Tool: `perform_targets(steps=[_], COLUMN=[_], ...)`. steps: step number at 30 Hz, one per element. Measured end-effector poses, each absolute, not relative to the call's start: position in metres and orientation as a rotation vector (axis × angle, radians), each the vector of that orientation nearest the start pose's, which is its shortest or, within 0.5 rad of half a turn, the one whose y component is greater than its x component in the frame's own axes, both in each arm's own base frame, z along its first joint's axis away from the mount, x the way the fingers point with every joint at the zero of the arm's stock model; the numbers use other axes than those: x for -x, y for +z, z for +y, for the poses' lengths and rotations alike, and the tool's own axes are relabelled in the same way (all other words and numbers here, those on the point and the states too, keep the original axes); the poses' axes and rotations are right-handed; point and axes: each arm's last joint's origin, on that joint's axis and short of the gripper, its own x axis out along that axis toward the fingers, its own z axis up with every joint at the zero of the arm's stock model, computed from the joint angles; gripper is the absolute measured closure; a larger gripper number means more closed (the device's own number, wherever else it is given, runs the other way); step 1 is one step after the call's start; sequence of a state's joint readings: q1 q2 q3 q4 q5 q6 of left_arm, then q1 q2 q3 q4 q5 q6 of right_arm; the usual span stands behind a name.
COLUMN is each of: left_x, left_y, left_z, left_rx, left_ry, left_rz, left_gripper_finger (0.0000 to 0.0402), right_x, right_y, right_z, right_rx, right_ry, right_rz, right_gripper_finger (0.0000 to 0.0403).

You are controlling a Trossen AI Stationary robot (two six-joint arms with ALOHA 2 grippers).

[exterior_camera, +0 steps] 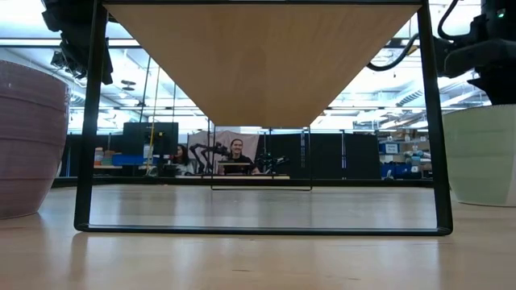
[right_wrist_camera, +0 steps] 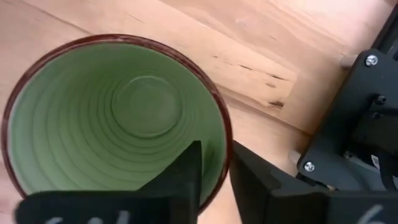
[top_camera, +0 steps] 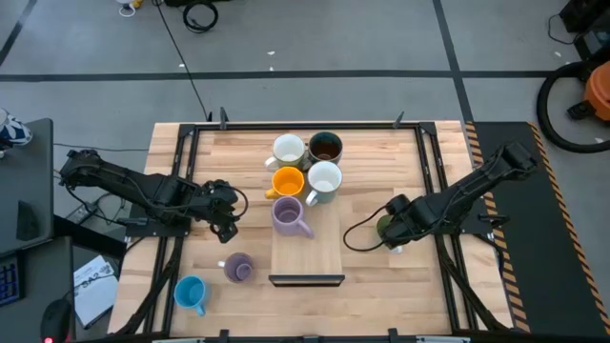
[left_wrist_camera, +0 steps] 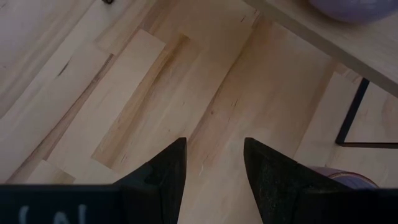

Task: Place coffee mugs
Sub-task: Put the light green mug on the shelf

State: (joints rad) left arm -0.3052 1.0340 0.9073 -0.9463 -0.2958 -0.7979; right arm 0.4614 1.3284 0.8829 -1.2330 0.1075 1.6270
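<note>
A green mug [right_wrist_camera: 118, 118] stands upright on the table at the right, its base on the wood; the low view shows its pale wall [exterior_camera: 484, 153]. My right gripper [right_wrist_camera: 216, 155] points down over it [top_camera: 393, 229], closing across its rim. My left gripper [left_wrist_camera: 214, 149] hangs open above bare table on the left [top_camera: 226, 221]. A lavender mug [top_camera: 289, 215] sits on a low wooden riser [top_camera: 307, 250]. Two white mugs [top_camera: 288, 150] [top_camera: 324, 179], a dark grey one [top_camera: 325, 147] and an orange one [top_camera: 288, 181] cluster just beyond it. My right gripper has the green mug's rim [right_wrist_camera: 225, 140] between its two fingers, one finger [right_wrist_camera: 186, 177] inside the cup and one [right_wrist_camera: 255, 183] outside the wall. The fingers come from above, pointing down. The mug stands upright on the table.
A second lavender mug [top_camera: 237, 268] and a light blue mug [top_camera: 191, 292] stand on the table near the front left. The riser's black wire frame [exterior_camera: 85, 161] stands on the tabletop. Black rails [top_camera: 431, 171] run along the table's sides. People sit in the room behind.
</note>
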Motion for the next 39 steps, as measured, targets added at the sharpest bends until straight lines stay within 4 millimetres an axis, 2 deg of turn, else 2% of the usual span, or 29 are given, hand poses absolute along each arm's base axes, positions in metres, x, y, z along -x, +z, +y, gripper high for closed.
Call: perform_targets(steps=[6, 13, 28, 39], left_x=[-0.175, -0.175, -0.175, -0.175], left_y=[0.275, 0.275, 0.275, 0.275], left_z=[-0.046, -0.046, -0.046, -0.046], left_rx=[0.410, 0.410, 0.410, 0.410], left_ry=[0.391, 0.391, 0.391, 0.391], left_rz=[0.950, 0.950, 0.950, 0.950], left_gripper_finger=[0.0235, 0.0235, 0.0235, 0.0235], right_x=[-0.177, -0.182, -0.209, -0.207], right_y=[0.214, 0.221, 0.296, 0.351], right_z=[0.084, 0.087, 0.088, 0.077], right_rx=[-0.756, -0.742, -0.794, -0.828], right_ry=[-0.953, -0.902, -0.613, -0.547], right_rz=[1.329, 1.335, 1.269, 1.237], right_gripper_finger=[0.0381, 0.0378, 0.0380, 0.0380])
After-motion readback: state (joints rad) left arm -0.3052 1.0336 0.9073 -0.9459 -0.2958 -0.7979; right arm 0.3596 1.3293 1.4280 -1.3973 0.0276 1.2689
